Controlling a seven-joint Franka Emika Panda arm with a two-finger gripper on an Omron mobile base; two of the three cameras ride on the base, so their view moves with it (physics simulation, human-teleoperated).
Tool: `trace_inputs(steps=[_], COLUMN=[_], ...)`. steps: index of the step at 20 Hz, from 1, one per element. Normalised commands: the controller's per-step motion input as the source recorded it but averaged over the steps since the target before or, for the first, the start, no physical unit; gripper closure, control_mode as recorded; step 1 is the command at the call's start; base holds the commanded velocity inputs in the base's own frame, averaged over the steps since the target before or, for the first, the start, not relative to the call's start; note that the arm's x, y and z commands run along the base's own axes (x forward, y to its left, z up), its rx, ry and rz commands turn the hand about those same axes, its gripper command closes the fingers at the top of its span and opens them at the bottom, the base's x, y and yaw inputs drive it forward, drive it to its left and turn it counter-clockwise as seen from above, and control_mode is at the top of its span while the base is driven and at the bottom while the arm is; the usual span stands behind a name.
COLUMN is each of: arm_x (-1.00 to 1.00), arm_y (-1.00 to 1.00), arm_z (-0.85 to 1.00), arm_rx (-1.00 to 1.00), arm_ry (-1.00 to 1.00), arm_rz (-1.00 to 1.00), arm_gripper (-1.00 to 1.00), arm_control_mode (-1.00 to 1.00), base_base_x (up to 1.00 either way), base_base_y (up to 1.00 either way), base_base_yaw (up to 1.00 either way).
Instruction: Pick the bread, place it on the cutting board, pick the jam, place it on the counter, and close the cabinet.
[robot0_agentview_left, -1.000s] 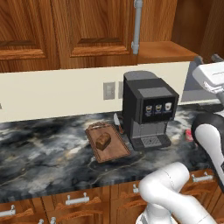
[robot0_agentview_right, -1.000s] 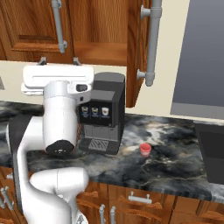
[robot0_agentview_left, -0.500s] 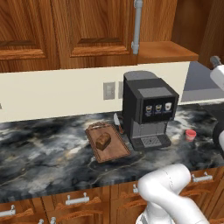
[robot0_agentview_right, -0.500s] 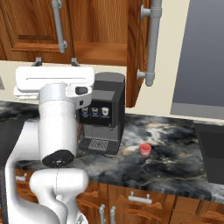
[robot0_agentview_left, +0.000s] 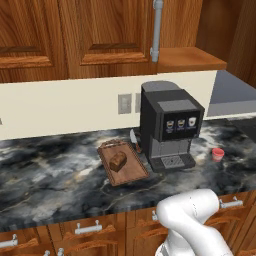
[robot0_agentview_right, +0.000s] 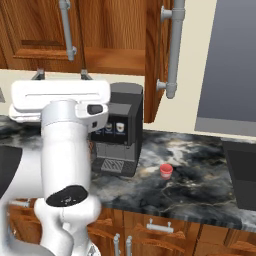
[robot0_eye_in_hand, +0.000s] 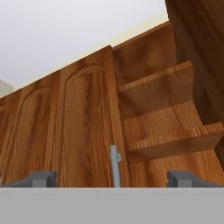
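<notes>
Gripper (robot0_eye_in_hand: 113, 178): released, jaws spread wide, nothing between them. In the hand view the two dark fingertips (robot0_eye_in_hand: 41, 178) stand far apart and look up at the cabinet (robot0_eye_in_hand: 83, 131).

Bread (robot0_agentview_left: 118, 161): small dark brown loaf, lying on the cutting board (robot0_agentview_left: 131, 173), roughly at its centre. The board is a reddish-brown rectangle with a raised rim, flat on the counter (robot0_agentview_left: 50, 175), its handle end toward the wall.

Jam (robot0_agentview_left: 217, 154): squat jar with a red top and a paler band below, upright on the counter, to the right of the coffee machine (robot0_agentview_left: 170, 127) and apart from it; also seen in the right base view (robot0_agentview_right: 166, 171).

Counter: dark marble with pale veins, drawers with short silver handles below. Cream wall with an outlet plate (robot0_agentview_left: 124, 104) behind.

Coffee machine: black, just beside the board's right edge, against the wall.

Cabinet: reddish-brown panelled doors with grey tube handles (robot0_agentview_left: 156, 30). Left doors closed. Right section stands open, bare wooden shelves (robot0_eye_in_hand: 175, 135) exposed; its door (robot0_agentview_right: 162, 55) is swung outward.
</notes>
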Motion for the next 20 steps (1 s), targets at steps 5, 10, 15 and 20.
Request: trace_inputs(steps=[5,10,15,20], arm_x=[-0.19,-0.02,-0.02,0.00], arm_y=[-0.17,-0.22,-0.35,-0.40], arm_z=[0.00,-0.03,-0.01,-0.07], arm_rx=[0.00,0.00,0.00,0.00], arm_ry=[0.03,0.00,0.00,0.00], arm_rz=[0.02,0.01,0.04,0.02], arm_gripper=[-1.00,-1.00,-1.00,-1.00], arm_control_mode=[-1.00,-1.00,-1.00,-1.00], base_base_x=[0.00,0.00,0.00,0.00], base_base_y=[0.00,0.00,0.00,0.00], base_base_yaw=[0.00,0.00,0.00,0.00])
